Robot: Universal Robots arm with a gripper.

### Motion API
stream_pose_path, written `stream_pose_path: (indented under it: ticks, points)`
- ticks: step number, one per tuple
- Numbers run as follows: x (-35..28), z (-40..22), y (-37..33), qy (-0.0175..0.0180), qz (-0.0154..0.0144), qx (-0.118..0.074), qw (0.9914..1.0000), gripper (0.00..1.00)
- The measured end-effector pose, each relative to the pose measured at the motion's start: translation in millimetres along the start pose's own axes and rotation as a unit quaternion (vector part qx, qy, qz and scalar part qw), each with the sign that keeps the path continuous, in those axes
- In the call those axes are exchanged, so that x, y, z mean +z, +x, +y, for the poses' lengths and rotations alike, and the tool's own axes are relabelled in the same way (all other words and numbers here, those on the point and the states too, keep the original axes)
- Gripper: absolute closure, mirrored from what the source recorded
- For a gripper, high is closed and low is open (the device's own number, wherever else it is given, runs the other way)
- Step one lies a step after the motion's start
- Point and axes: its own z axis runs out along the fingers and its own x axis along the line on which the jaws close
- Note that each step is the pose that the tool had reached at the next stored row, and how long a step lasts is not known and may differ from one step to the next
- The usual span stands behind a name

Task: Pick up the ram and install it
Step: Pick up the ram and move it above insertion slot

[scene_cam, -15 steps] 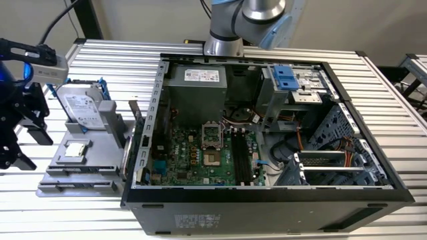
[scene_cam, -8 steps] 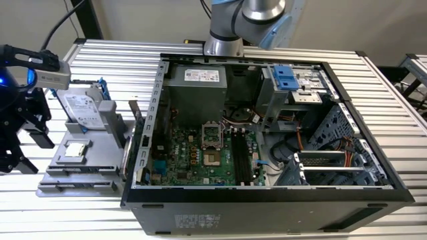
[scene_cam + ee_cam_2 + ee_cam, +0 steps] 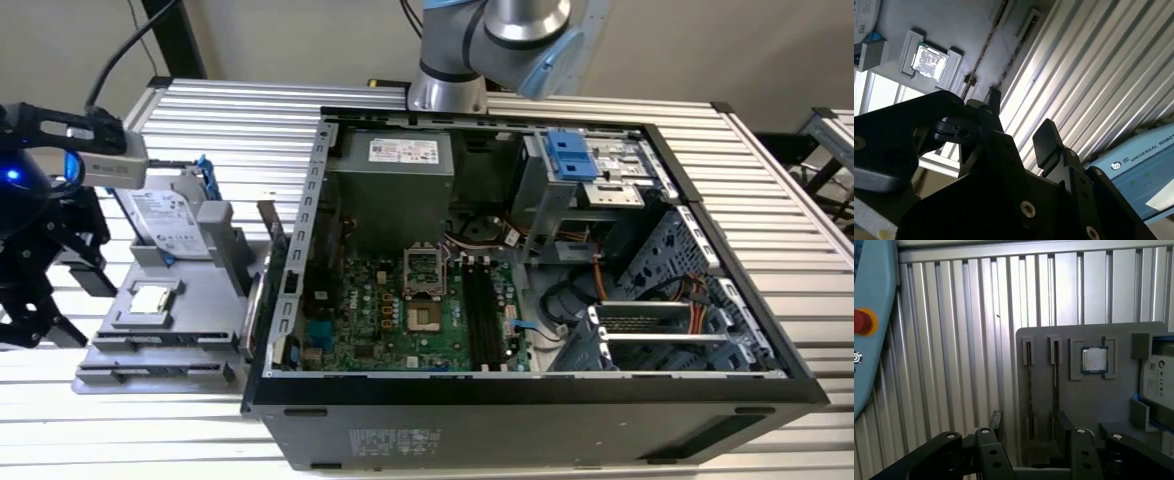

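Ram (image 3: 1030,395): thin dark stick, edge-up in gray holder (image 3: 1094,400) slot.

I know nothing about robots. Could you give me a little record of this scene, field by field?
Setting: open computer case on a slatted metal table
Gripper: open, holding nothing, above the grey parts tray
Ram: standing on edge in a tray slot, in line with the gap between the fingers
Also on tray: processor chip, hard drive
Task state: ram not yet picked up
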Motion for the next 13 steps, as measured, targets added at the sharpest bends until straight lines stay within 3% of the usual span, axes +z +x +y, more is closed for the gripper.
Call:
stream_pose_path:
  ticks: [3,6,12,13]
  points:
    - [4.8,0.2,-0.1,-0.0003,-0.0049,0.000,0.99999,0.00]
    - [9.9,0.4,-0.2,-0.0004,-0.0071,0.000,0.99997,0.00]
    - [13.2,0.5,-0.5,-0.0007,-0.0074,0.000,0.99997,0.00]
    - [14.5,0.5,-1.3,-0.0003,-0.0059,0.001,0.99998,0.00]
